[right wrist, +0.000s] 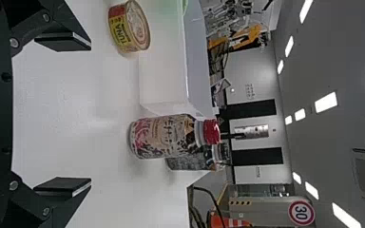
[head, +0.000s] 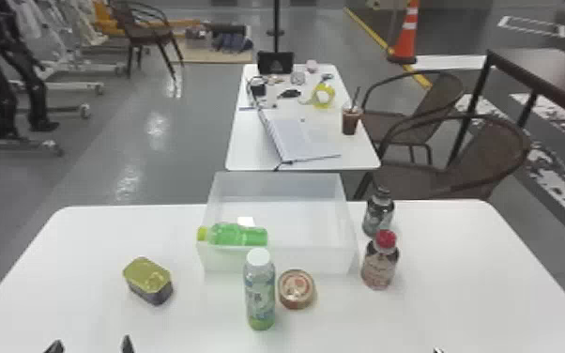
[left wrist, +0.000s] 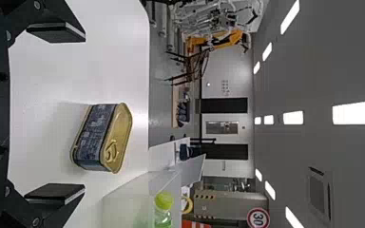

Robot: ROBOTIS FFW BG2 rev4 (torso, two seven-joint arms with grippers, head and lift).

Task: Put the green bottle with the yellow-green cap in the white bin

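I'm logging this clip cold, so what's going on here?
Nothing is being handled: the left gripper and the right gripper are both open and empty. The green bottle with the yellow-green cap lies on its side in the white bin, so the placing looks done.

white bin (head: 314,259): looked like smooth, cloudy, half-matt plastic | green bottle (head: 248,236): was see-through, shiny plastic | yellow-green cap (left wrist: 164,200): seemed solid plastic | oblong tin (left wrist: 97,133): had a glossy gold metal lid | round can (head: 296,288): looked metal | table (head: 84,244): was smooth, faintly sheened | floor (head: 192,117): shone, polished
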